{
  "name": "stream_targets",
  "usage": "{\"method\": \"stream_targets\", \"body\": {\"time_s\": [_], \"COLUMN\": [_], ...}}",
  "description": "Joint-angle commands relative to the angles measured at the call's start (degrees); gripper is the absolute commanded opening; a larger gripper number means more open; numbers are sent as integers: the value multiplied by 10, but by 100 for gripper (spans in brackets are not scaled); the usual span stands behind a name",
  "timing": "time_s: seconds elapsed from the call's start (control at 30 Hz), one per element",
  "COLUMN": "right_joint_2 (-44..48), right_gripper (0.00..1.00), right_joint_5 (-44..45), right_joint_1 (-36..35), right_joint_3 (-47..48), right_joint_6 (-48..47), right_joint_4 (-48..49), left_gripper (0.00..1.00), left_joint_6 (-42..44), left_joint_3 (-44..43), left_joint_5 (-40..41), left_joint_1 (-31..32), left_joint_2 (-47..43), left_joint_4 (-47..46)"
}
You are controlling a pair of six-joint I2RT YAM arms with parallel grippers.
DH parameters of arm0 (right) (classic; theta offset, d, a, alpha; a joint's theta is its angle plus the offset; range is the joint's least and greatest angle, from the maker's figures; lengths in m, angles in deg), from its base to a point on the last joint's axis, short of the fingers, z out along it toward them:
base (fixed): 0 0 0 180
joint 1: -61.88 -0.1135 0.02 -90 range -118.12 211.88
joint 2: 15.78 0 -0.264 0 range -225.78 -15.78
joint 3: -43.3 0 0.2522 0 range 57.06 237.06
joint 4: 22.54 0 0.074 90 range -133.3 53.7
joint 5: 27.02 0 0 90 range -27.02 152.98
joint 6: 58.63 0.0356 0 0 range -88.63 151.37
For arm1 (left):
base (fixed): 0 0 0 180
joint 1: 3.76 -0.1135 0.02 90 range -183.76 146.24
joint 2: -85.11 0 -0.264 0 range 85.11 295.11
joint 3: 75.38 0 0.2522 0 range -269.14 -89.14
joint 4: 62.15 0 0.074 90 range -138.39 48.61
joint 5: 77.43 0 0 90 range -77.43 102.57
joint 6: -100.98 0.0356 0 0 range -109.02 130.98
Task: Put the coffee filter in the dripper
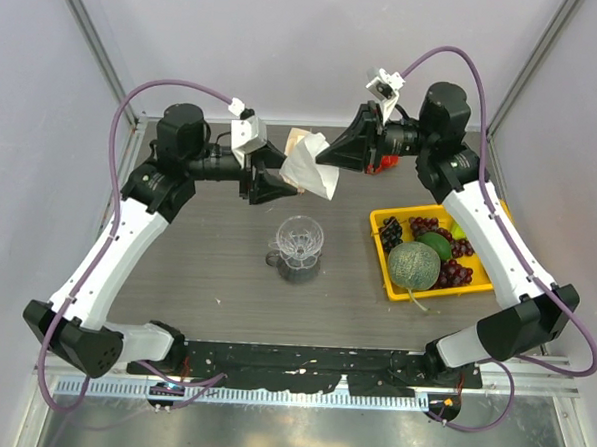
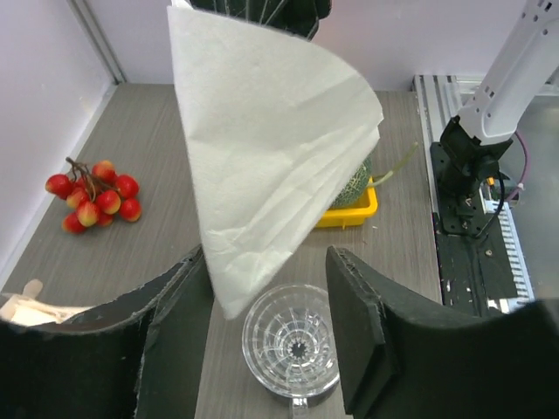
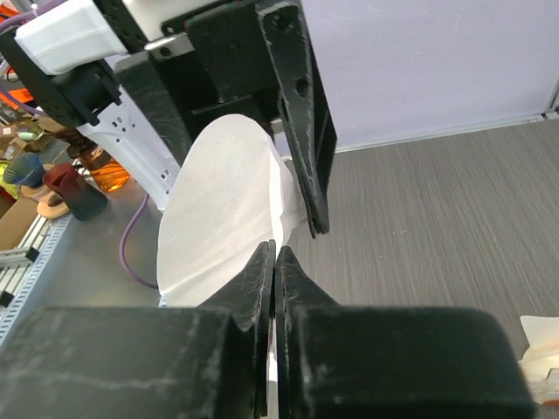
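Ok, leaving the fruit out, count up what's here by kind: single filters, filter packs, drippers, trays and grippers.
coffee filter: 1
filter pack: 1
dripper: 1
yellow tray: 1
grippers: 2, the left gripper and the right gripper
Total: 6

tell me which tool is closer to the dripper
Left. The left tool is open just behind the dripper, which shows directly under it in the left wrist view. The right tool is farther back, shut on the coffee filter.
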Motion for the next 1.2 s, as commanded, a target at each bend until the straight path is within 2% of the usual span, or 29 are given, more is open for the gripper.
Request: {"method": "stream_targets", "body": {"time_s": [0.0,0.07,0.13,0.2,0.27,0.37,0.4,0.43,0.47,0.5,0.57,0.67,0.87,1.07,1.17], "right_joint_2": [33,35,37,38,36,33,32,33,33,35,37,38,46,46,43], "right_gripper": [5,5,5,5,5,5,12,41,58,72,80,84,85,86,82], "right_joint_5": [-25,-25,-24,-15,-3,11,19,29,41,49,67,72,76,71,55], "right_joint_1": [-3,-3,-2,-1,3,16,18,18,19,19,19,17,-3,-16,-20], "right_joint_3": [1,1,1,9,31,58,69,76,88,93,102,117,123,120,131], "right_joint_6": [23,21,9,-39,-107,-199,-250,-277,-342,-367,-432,-543,-653,-706,-705], "right_joint_4": [55,56,51,14,-58,-131,-166,-188,-223,-233,-246,-274,-289,-297,-300], "left_gripper": [51,37,18,7,0,0,0,0,0,0,0,0,0,0,1], "left_joint_6": [-54,-66,-76,-77,-77,-81,-94,-105,-113,-123,-129,-150,-178,-169,-142], "left_joint_3": [-33,-37,-40,-46,-53,-60,-60,-62,-63,-65,-73,-95,-134,-158,-182], "left_joint_5": [-54,-66,-73,-82,-85,-97,-103,-111,-119,-123,-130,-133,-149,-153,-155], "left_joint_1": [0,0,0,0,0,0,0,0,0,1,0,1,3,5,9], "left_joint_2": [26,32,36,37,39,38,37,39,41,45,54,69,105,124,138], "left_joint_4": [-44,-49,-50,-40,-21,5,2,2,3,4,15,50,115,180,230]}}
